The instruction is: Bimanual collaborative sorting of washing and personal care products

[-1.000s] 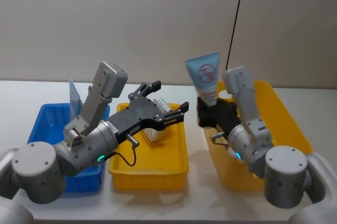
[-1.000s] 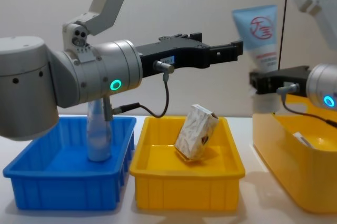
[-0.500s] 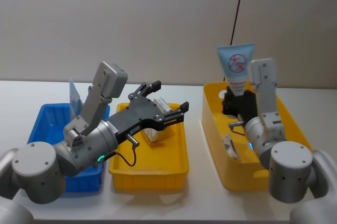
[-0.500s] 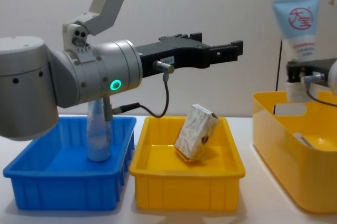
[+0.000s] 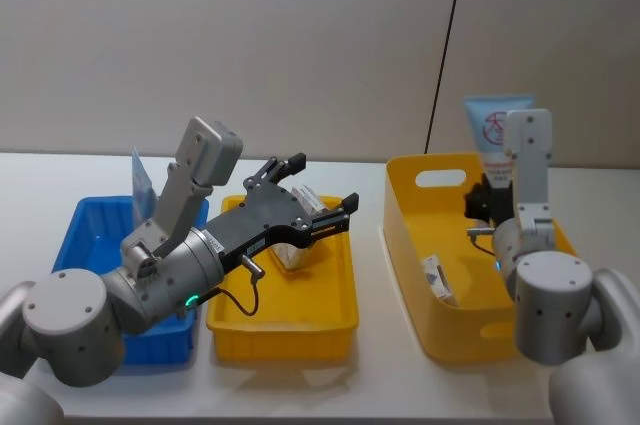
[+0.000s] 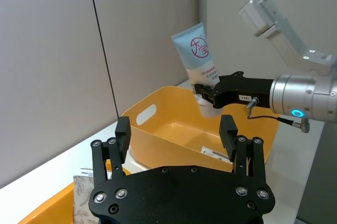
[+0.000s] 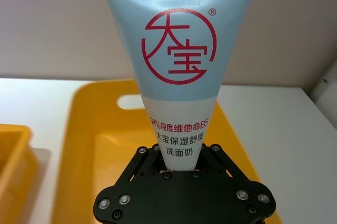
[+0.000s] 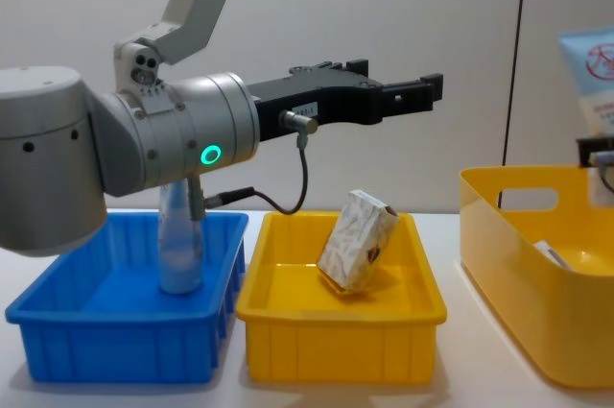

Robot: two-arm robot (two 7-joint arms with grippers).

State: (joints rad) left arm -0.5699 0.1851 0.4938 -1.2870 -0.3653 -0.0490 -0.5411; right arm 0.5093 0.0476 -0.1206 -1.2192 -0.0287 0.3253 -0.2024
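Over the right yellow bin [image 5: 420, 235], toward its 2 o'clock side, the right tool [image 7: 179, 168] is clamped on the upright tube [image 5: 497, 130]. At 10 o'clock from it, the left tool [image 5: 325, 190] hangs spread apart above the middle tray [image 5: 285, 330], where a pack [image 8: 357, 240] leans. A bottle [image 8: 179, 240] stands in the blue bin [image 8: 115, 346].

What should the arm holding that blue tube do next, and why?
Probably lay the tube down inside the large yellow basket, a guess: the right gripper clamps its base, upright over the large yellow basket's far side.
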